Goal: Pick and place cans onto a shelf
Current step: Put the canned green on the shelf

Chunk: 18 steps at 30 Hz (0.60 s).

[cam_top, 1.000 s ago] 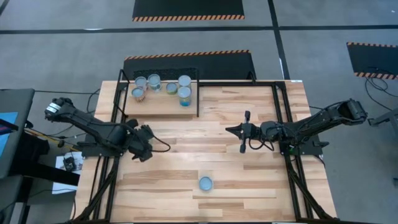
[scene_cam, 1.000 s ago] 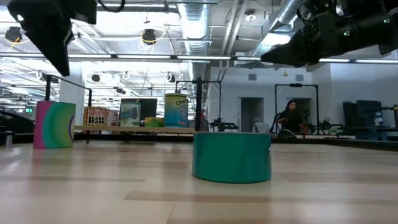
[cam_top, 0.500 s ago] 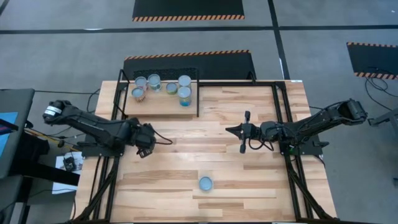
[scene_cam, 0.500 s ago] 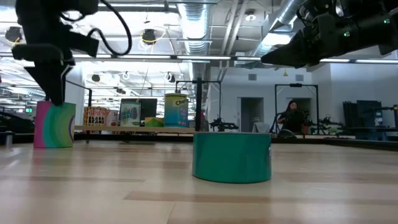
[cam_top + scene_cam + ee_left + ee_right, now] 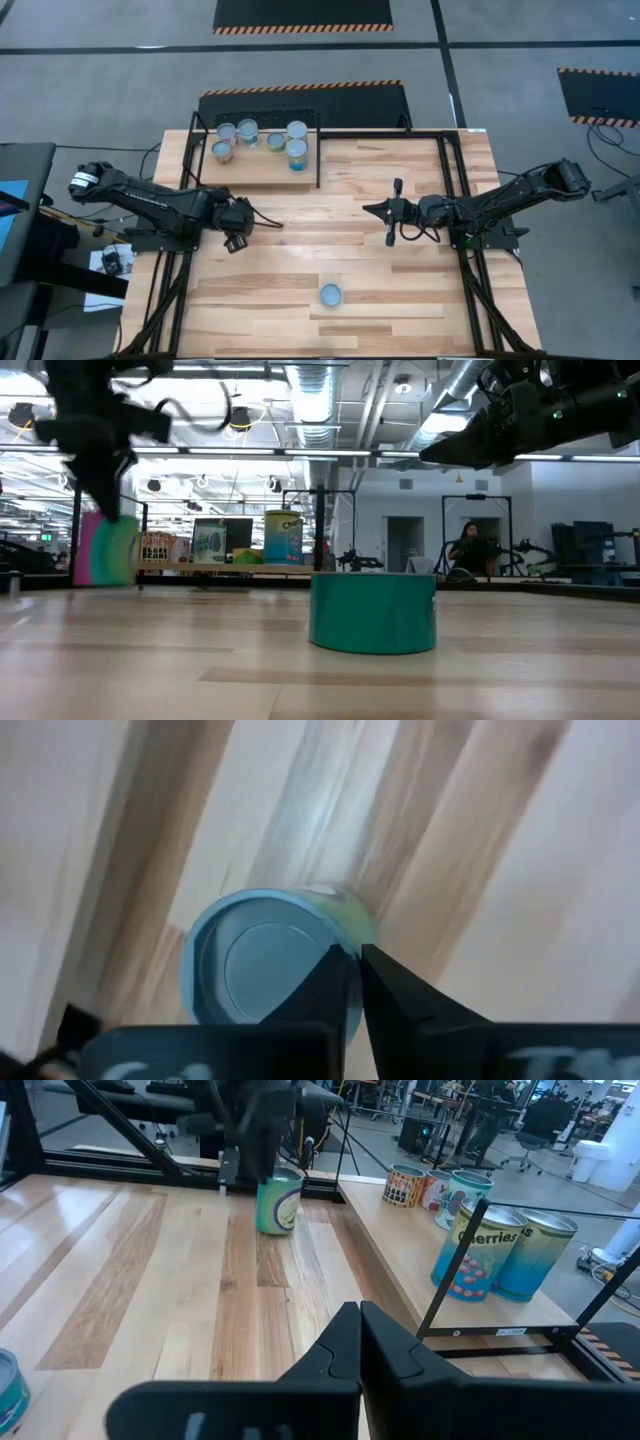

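My left gripper (image 5: 238, 232) is shut on a pink-and-green can (image 5: 278, 1202) with a pale-blue top (image 5: 262, 965), left of the table's middle; the can also shows in the low view (image 5: 106, 550). My right gripper (image 5: 372, 210) hangs shut and empty above the table right of centre, and its meeting fingers show in its own wrist view (image 5: 358, 1342). A teal can (image 5: 331, 295) stands upright on its base near the table's near edge. Several cans (image 5: 296, 152) stand on the light-wood shelf (image 5: 255, 170) at the far left. My left gripper pinches the can at the rim of its top (image 5: 338, 920), on one side of the can, with the fingers (image 5: 385, 990) coming from above and pointing down. The can stays upright below the fingers. Whether its base is clear of the table I cannot tell.
The shelf's thin black frame (image 5: 470, 1260) edges the shelf beside the left gripper's can. A black metal frame (image 5: 450, 170) runs along the table's far and right sides. Bare planks (image 5: 330, 235) lie between the two grippers.
My left gripper has gone a little toward the table's right and far edges and come down onto the pink-and-green can. In the last half second the can has shifted with it, toward the right in the low view. My right arm has kept still.
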Available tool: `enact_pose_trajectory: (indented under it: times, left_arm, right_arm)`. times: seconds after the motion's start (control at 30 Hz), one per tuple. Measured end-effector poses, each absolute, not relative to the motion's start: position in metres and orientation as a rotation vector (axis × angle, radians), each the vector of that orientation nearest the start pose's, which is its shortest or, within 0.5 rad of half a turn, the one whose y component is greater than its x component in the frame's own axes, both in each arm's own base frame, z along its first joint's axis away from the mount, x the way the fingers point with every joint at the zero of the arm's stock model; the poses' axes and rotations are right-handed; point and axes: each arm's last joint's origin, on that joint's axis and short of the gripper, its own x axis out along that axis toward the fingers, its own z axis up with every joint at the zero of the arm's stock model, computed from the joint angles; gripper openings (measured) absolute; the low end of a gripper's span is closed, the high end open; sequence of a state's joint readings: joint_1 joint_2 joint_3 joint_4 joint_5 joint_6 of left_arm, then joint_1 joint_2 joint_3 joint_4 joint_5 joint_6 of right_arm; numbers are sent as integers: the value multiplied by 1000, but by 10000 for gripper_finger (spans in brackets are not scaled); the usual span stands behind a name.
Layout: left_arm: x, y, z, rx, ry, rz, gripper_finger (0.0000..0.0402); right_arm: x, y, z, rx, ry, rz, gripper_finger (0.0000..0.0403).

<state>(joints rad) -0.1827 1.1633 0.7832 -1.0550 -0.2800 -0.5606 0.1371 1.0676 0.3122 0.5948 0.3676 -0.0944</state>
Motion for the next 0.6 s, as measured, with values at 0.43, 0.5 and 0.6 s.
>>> enact_pose_trajectory:
  times: [0.43,0.5,0.6]
  left_arm:
    - [198,40,292,-246,1086,644,2]
    - [195,57,296,-243,1078,683,2]
    - [190,80,298,-267,1062,704,2]
  right_arm:
    - [205,18,196,-133,164,-223,15]
    - [205,18,196,-134,164,-223,16]
    - [205,18,196,-137,164,-222,15]
